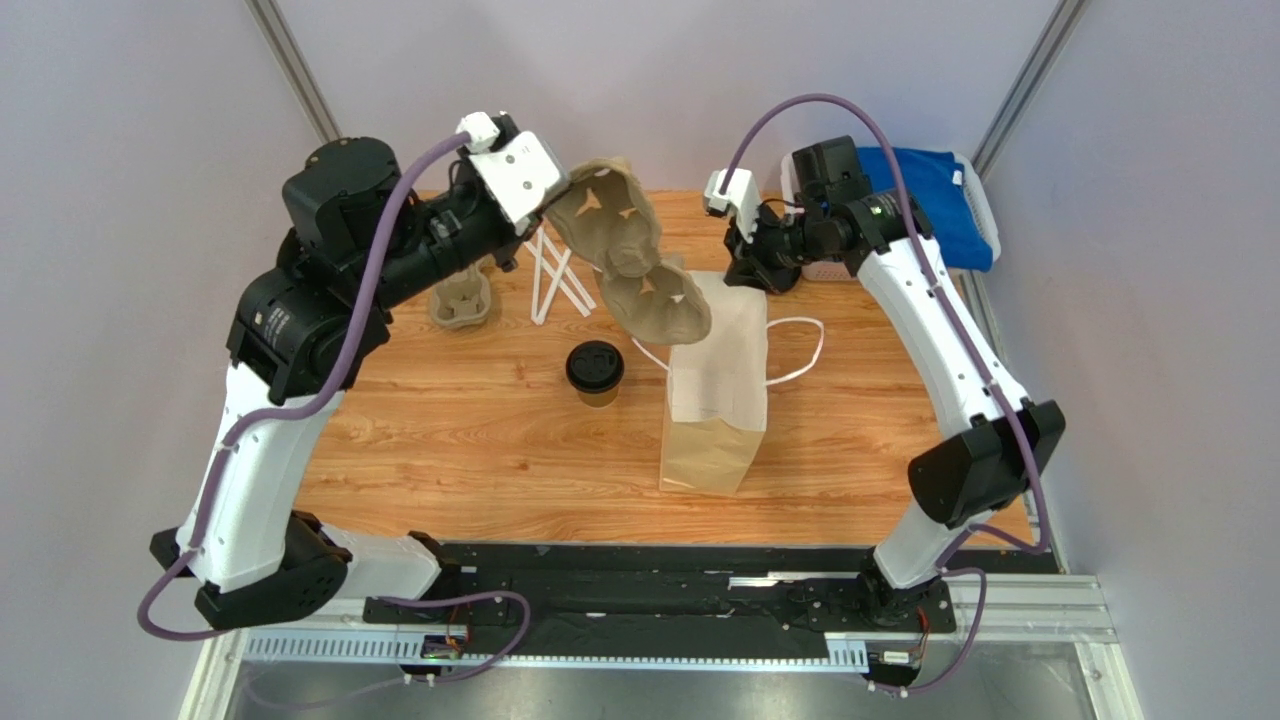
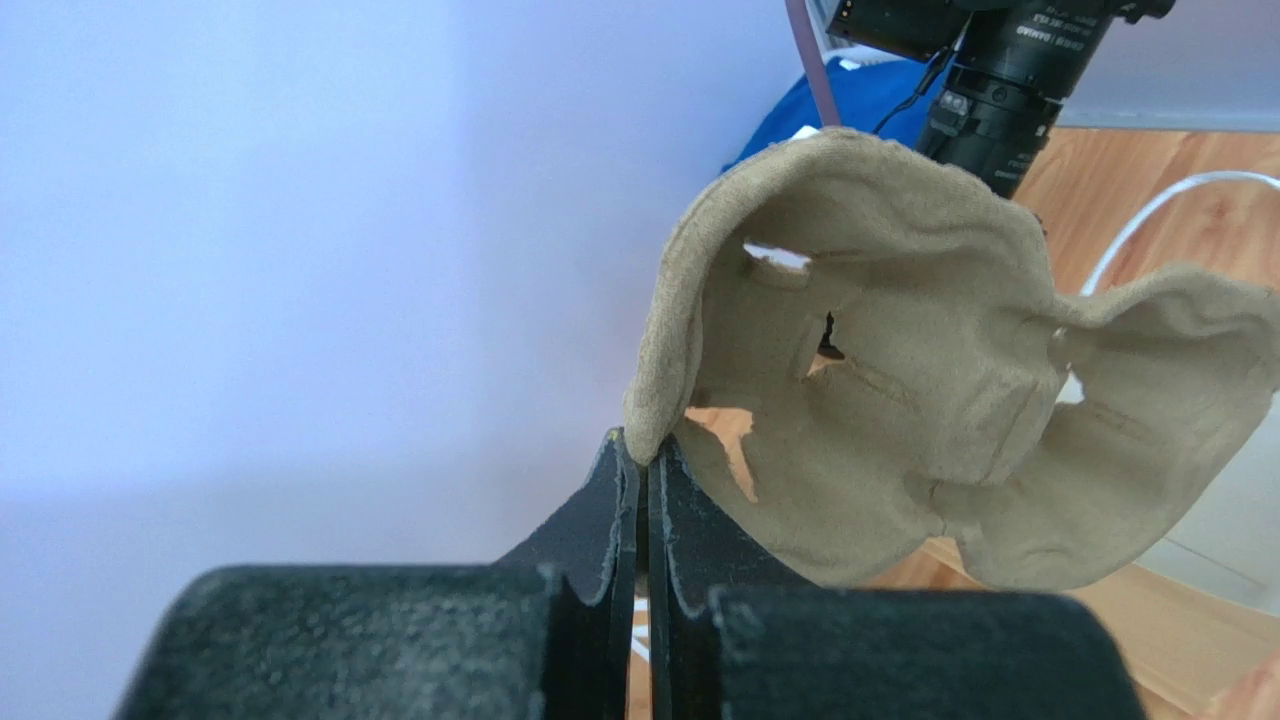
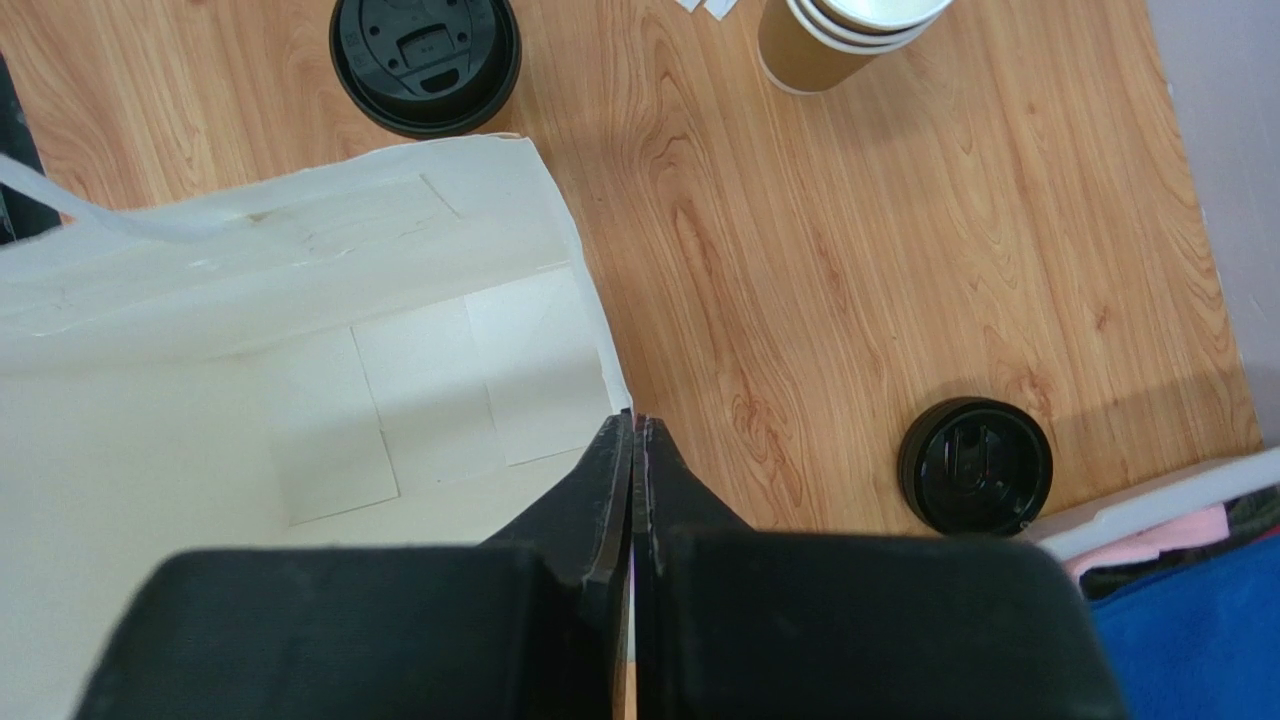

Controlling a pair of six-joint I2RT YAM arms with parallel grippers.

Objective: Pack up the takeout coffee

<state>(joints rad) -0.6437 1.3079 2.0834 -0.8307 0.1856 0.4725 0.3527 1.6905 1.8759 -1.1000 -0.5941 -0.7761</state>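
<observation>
Lidded coffee cup (image 1: 595,371) stands on bench (image 1: 451,450), just beside paper bag (image 1: 718,398); not packed yet. Aloft near bag mouth, left claw (image 2: 646,450) pinches edge of cup carrier (image 2: 932,405). At the rim, right claw (image 3: 634,428) is pressed together on the paper bag. Judged left to do: carrier in, cup in.

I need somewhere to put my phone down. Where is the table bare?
Bare wood lies near-left, between the takeout coffee and the front edge of the table, and right of the paper bag. The back is crowded: cup stack, white straws, cup carrier overhead.
</observation>
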